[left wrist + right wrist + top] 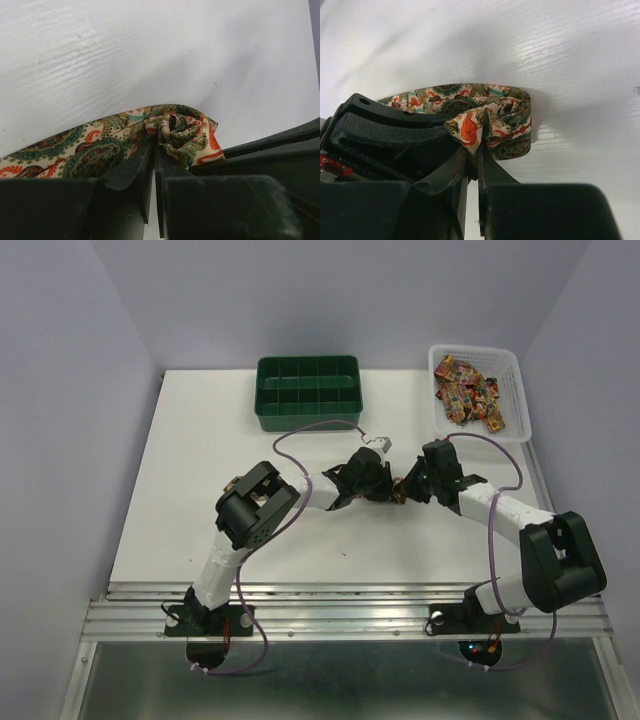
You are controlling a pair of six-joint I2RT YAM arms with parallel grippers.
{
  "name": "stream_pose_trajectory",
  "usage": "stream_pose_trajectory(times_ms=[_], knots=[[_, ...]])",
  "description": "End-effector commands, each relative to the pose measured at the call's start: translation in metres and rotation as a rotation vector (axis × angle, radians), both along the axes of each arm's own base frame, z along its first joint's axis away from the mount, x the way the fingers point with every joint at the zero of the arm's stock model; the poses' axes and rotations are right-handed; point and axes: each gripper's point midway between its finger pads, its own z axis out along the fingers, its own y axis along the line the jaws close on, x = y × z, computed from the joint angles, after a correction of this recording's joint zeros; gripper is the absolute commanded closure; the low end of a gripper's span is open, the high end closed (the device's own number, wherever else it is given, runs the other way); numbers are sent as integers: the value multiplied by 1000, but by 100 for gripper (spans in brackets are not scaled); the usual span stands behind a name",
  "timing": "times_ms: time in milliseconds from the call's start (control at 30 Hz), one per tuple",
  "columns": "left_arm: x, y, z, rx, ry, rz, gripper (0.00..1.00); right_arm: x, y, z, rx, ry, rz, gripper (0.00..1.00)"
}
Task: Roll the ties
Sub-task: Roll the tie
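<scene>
Pinching tie, left tool, right tool, table edges distant

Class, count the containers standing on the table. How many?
2: the green compartment tray at the far middle; the white basket at the far right corner. None appears hidden.

A green compartment tray and white basket stand apart at the far edge of the table.

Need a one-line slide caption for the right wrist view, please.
Right gripper pinches the loosely rolled end of a paisley tie on the white table.
</scene>
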Motion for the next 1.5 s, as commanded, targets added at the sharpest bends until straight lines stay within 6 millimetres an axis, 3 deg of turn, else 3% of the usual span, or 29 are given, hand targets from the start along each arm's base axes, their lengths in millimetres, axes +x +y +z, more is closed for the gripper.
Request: stream_pose_trajectory(times_ms=[0,267,500,633,900,1133,1467], knots=[[-1,2,33,-39,-45,20,82,12,20,15,30,-39,19,99],[2,21,41,-6,-47,75,82,15,19,6,-1,-28,2,99],[2,41,74,-20,-96,93,81,19,9,5,-48,-25,-35,99],[6,57,79,2,-111,129,81,20,11,4,-43,-23,-30,99],[33,107,48,75,-69,226,81,24,14,8,-44,-40,-12,99],[29,113,22,130,-43,209,82,25,14,3,-53,-29,-9,99],[23,118,4,159,-16,207,86,30,30,1,-98,-32,-7,99]])
